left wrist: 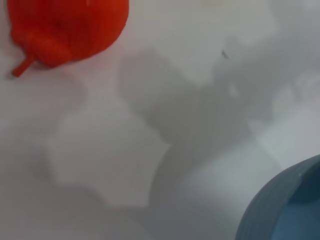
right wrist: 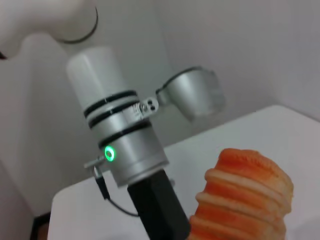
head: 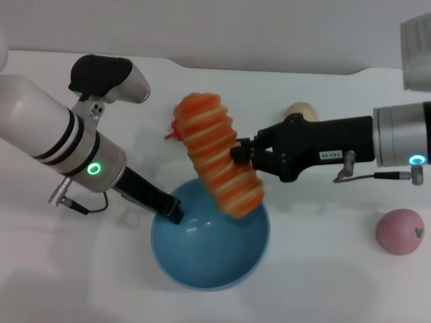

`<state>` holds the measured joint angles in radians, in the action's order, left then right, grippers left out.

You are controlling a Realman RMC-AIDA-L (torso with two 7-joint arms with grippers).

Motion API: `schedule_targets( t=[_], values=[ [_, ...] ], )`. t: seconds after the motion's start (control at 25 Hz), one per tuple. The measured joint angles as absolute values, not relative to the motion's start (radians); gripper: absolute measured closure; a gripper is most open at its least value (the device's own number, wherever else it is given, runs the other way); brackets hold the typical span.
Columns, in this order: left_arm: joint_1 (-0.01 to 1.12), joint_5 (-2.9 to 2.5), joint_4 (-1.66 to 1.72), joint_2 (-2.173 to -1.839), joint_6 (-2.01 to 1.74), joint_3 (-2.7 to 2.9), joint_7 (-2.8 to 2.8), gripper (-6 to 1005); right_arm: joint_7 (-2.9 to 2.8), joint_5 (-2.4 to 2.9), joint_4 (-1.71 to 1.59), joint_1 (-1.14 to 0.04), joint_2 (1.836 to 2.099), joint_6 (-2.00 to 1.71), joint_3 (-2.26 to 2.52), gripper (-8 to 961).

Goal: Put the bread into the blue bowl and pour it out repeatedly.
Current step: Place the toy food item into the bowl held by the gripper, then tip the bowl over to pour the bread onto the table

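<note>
The bread (head: 214, 156), an orange-and-cream ridged loaf, hangs tilted in the air, its lower end just over the far rim of the blue bowl (head: 210, 245). My right gripper (head: 237, 153) comes in from the right and is shut on the loaf's middle. The bowl stands upright on the white table with nothing inside. At the bowl's left rim my left gripper (head: 173, 210) is clamped on the edge. The right wrist view shows the bread's upper end (right wrist: 246, 197) and the left arm (right wrist: 125, 145). A piece of the bowl's rim (left wrist: 282, 207) shows in the left wrist view.
A red toy with a stem (head: 173, 131) (left wrist: 65, 25) lies on the table behind the bread. A small beige ball (head: 300, 109) sits behind my right gripper. A pink peach toy (head: 399, 231) lies at the right. A grey part of my right arm shows at the far right edge.
</note>
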<state>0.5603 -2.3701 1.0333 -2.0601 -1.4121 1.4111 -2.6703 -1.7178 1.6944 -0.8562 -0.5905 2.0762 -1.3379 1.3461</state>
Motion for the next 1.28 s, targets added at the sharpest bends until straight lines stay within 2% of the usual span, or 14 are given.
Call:
schedule_targets(
  t=[0.36,0.56,0.68,1.28],
  values=[
    [0.592,-2.370,1.034,-2.059,-1.410,1.407,-2.669,1001,-1.721,1.696,-0.830,-0.590,2.076,-1.327,1.408,870],
    [0.604,-2.370,1.034,-2.058,-1.408,1.406,-2.669,999,-1.726,1.697,-0.830,-0.588,2.074,-1.333,1.408,798],
    [0.609,-2.370,1.034,-2.057,-1.407,1.406,-2.667,1000,-1.731,1.697,-0.835,-0.582,2.072,-1.336,1.403,594],
    [0.625,-2.378,1.034,-2.052,-1.366,1.377,-2.663,1000,-1.741,1.691,-0.875,-0.503,2.075,-1.382,1.207,549]
  ],
)
